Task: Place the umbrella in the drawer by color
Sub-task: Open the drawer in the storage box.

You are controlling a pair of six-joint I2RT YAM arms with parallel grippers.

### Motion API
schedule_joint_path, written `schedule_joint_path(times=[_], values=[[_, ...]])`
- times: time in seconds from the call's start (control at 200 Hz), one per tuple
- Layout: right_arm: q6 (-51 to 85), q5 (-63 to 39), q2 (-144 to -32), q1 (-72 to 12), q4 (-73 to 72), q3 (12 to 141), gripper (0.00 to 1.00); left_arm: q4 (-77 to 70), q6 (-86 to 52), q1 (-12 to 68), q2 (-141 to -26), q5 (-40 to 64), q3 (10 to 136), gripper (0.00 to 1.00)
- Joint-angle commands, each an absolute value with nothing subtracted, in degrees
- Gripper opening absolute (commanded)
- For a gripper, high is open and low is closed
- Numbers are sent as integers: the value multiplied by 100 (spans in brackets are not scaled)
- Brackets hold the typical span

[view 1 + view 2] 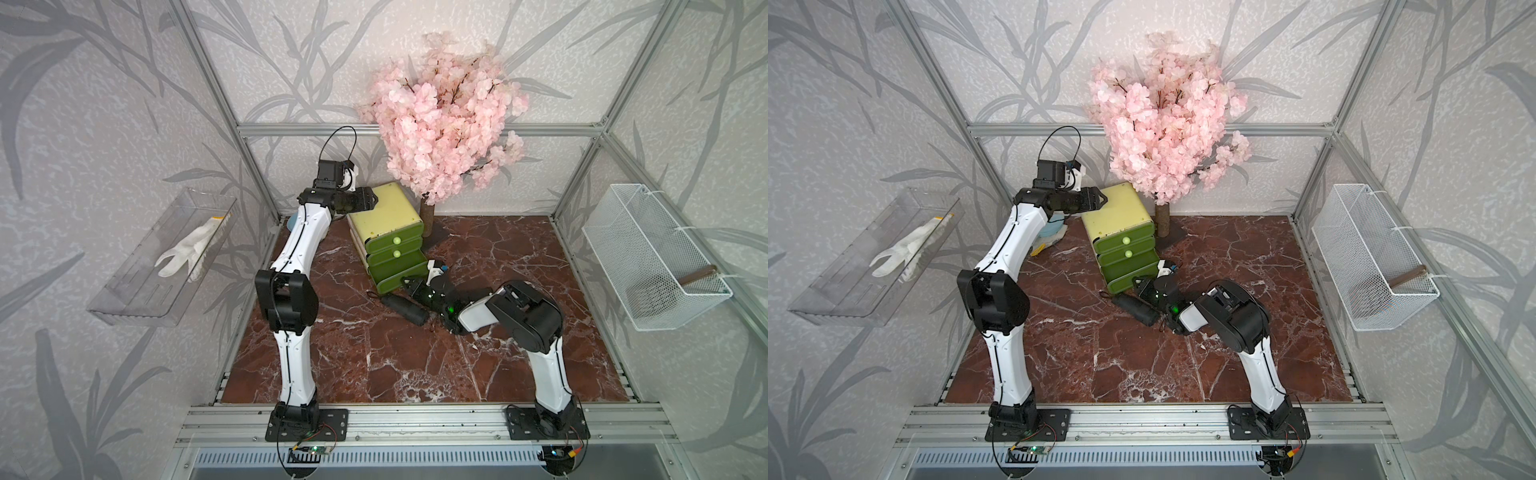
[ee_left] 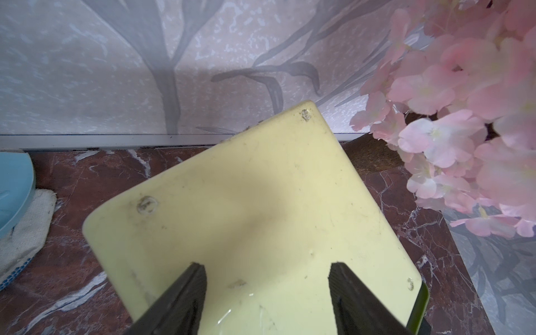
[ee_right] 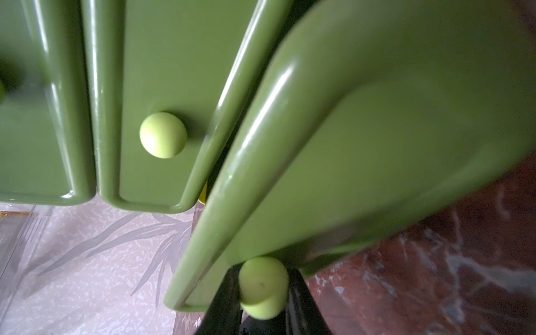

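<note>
A black folded umbrella [image 1: 405, 309] [image 1: 1136, 309] lies on the marble floor just in front of the drawer cabinet [image 1: 384, 208] [image 1: 1115, 210], which has a pale yellow top [image 2: 261, 203] and green drawers. The lowest drawer [image 1: 392, 286] [image 1: 1121, 284] [image 3: 377, 145] stands partly pulled out and skewed. My right gripper [image 3: 262, 278] [image 1: 409, 283] is shut on that drawer's light green knob [image 3: 262, 287]. The two drawers above it are closed. My left gripper [image 2: 266, 269] [image 1: 372, 199] is open over the cabinet's top, nothing between its fingers.
A pink blossom tree [image 1: 444, 124] stands right behind the cabinet and overhangs it. A blue object on a white cloth [image 1: 1052, 230] [image 2: 14, 185] lies at the back left. A clear shelf with a white glove [image 1: 187, 249] hangs left, a wire basket [image 1: 652, 257] right.
</note>
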State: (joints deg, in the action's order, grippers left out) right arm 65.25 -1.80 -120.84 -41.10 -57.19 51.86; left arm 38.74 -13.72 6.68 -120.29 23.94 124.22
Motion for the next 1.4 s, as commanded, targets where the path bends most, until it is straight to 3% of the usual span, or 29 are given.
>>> schedule_joint_path(times=[0.0, 0.265, 0.415, 0.535, 0.715, 0.77, 0.81, 0.83, 0.845, 0.99, 1.125, 1.255, 1.394], values=[[6356, -70, -11865, -4157, -5774, 5007, 2, 4366, -1450, 654, -11901, 2374, 12260, 72], [6282, -71, -11630, -4252, -5527, 4726, 5, 4352, -1423, 668, -11717, 2303, 12062, 72], [6156, -49, -11383, -4280, -5034, 4703, 26, 4338, -1426, 679, -11532, 2228, 11910, 72], [5899, -179, -11001, -4285, -4572, 4568, 32, 4305, -1436, 678, -11267, 2192, 11676, 72], [5314, -656, -10532, -4253, -3348, 4524, 59, 4120, -1434, 679, -10689, 2037, 11020, 74], [5199, -980, -10400, -4145, -3102, 4531, 63, 4140, -1408, 679, -10521, 1980, 10863, 74], [4998, -1149, -10257, -4090, -2861, 4549, 74, 4140, -1406, 678, -10320, 1925, 10723, 74], [4848, -1196, -10167, -4071, -2692, 4572, 94, 4141, -1413, 682, -10231, 1882, 10646, 74], [4748, -1203, -10090, -4070, -2533, 4589, 100, 4133, -1414, 680, -10159, 1867, 10585, 74], [2936, -963, -9188, -4166, -465, 5129, 99, 4178, -1581, 678, -9281, 1643, 9896, 74], [570, -1020, -9066, -4371, 1207, 5816, 99, 3948, -1668, 679, -8223, 1692, 8852, 75], [-1095, -196, -8940, -4858, 1327, 5801, 99, 3603, -1779, 677, -7109, 1804, 7661, 77], [-1951, 233, -8959, -5106, 504, 5451, 99, 3357, -1869, 680, -5988, 2338, 6481, 79]])
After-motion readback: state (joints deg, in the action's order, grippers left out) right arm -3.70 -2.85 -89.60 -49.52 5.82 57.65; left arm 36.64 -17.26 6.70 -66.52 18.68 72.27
